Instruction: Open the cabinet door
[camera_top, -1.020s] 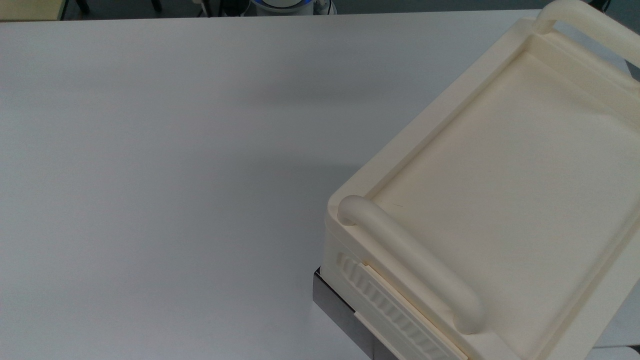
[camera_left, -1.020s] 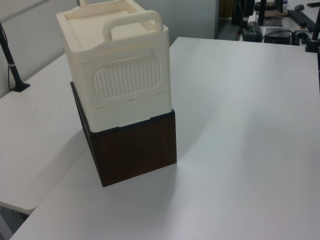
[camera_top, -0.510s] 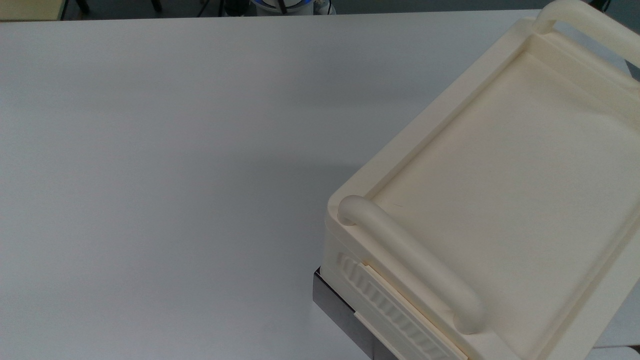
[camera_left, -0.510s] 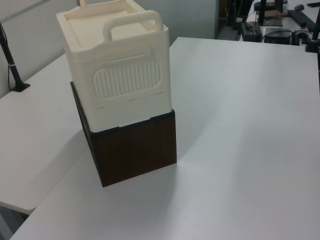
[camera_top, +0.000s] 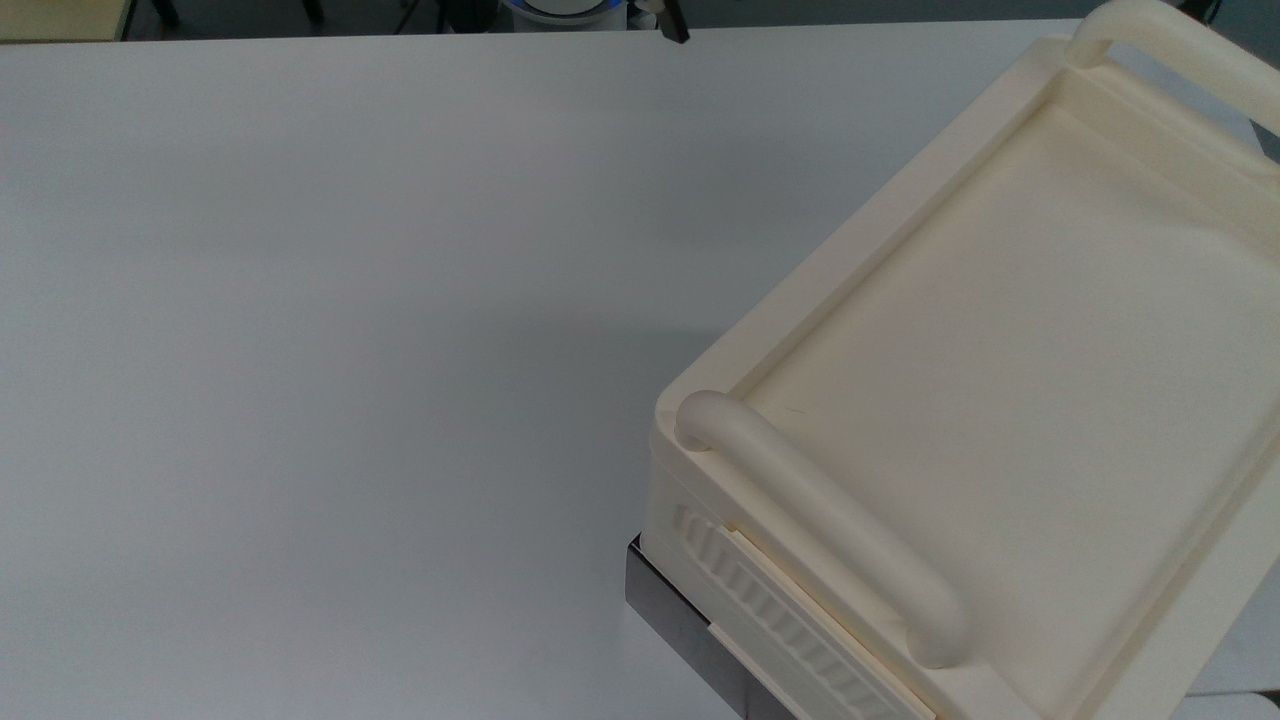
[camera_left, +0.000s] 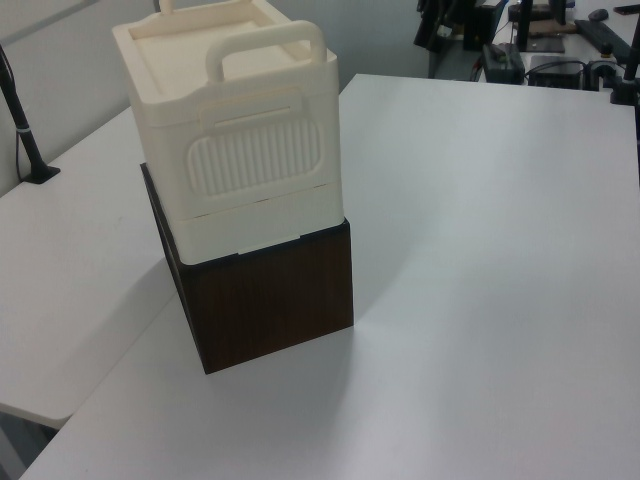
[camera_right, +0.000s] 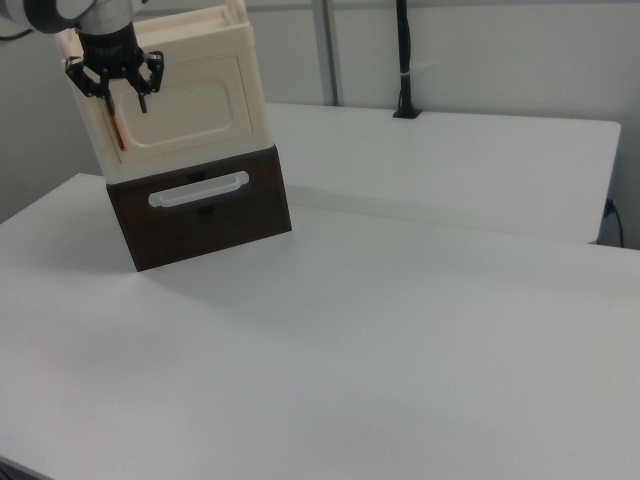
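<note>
From the right view, the gripper (camera_right: 113, 78) hangs with fingers spread before the cabinet door (camera_right: 190, 100), holding nothing, its arm cut off at the right view's top-left corner. A dark tip newly pokes in at the top view's upper edge.

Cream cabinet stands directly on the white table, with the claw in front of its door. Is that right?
Not quite. The cabinet stands on a dark brown box, not directly on the table. The right view shows it. The claw is indeed in front of the cabinet door.
</note>
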